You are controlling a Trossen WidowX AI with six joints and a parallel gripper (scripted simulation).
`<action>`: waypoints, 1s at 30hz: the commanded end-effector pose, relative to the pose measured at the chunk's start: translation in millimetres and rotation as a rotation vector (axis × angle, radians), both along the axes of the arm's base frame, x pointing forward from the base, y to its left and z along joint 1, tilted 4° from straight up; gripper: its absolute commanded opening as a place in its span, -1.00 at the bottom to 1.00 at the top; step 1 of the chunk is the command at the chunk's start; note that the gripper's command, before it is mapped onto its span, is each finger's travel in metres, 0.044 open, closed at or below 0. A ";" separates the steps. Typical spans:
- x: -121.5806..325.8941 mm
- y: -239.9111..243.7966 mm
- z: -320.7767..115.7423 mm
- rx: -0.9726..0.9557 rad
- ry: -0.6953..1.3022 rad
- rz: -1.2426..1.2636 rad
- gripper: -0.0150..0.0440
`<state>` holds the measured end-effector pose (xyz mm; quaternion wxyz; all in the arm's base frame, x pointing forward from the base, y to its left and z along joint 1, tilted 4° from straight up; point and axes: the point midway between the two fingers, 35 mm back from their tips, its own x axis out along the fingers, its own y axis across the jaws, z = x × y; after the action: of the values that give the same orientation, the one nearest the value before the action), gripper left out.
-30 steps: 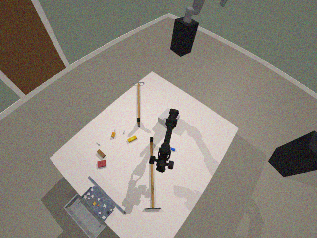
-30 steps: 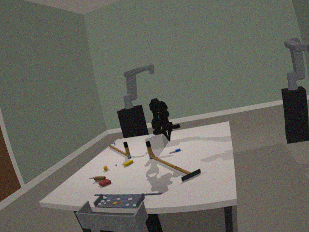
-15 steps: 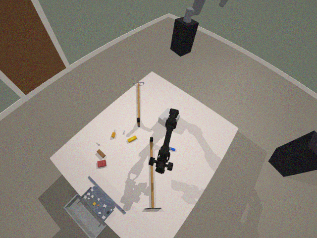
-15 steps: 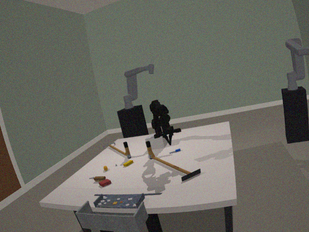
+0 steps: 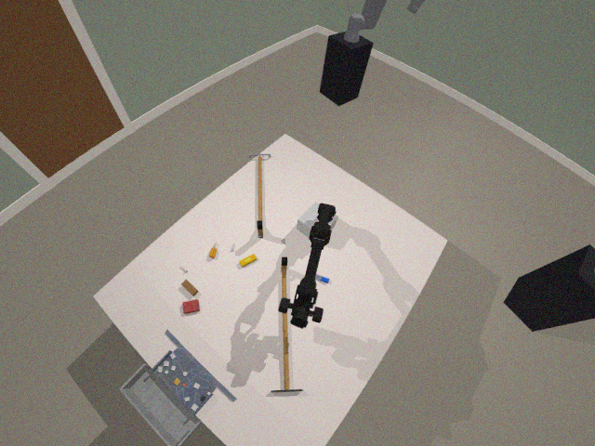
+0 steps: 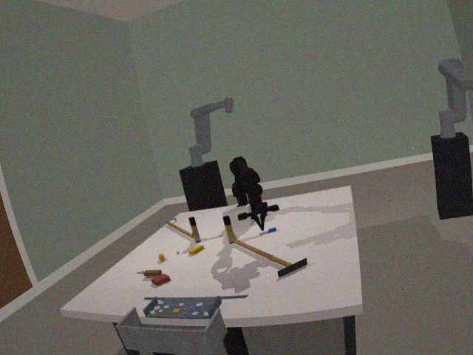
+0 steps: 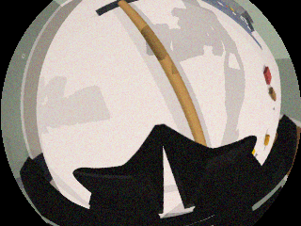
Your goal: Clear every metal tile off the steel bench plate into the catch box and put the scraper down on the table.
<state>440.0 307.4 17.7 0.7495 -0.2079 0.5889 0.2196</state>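
Observation:
The long scraper (image 5: 286,369) (image 6: 263,253) (image 7: 181,89) lies on the table, with a tan handle, dark flat blade and upright black-topped grip. My gripper (image 5: 300,319) (image 6: 262,228) (image 7: 162,137) is shut and empty, above the table beside the handle. The steel bench plate (image 5: 194,367) (image 6: 211,305) at the table's edge carries several tiles, including a white tile (image 5: 196,385) (image 6: 199,304) and an orange tile (image 5: 177,381) (image 6: 176,310). The grey catch box (image 5: 161,408) (image 6: 164,338) is at its outer end; no tiles show inside in the top view.
A second tan-handled tool (image 5: 259,191) (image 6: 179,228) with a wire loop lies at the back. A red block (image 5: 191,307) (image 6: 160,279), a brown-handled tool (image 5: 189,287) (image 6: 152,273), a yellow block (image 5: 247,260) (image 6: 196,249) and a blue-handled tool (image 5: 324,280) (image 6: 272,230) lie around. A grey bar (image 5: 223,389) (image 6: 236,296) edges the plate.

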 end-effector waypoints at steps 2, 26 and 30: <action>-0.7 -2.4 -19.5 -0.009 0.009 -0.004 -0.49; -2.9 -8.2 -81.8 -0.010 0.014 -0.007 -0.49; -3.9 -9.5 -90.2 -0.010 0.014 -0.007 -0.49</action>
<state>439.4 301.1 -60.3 0.7487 -0.2060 0.5920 0.2158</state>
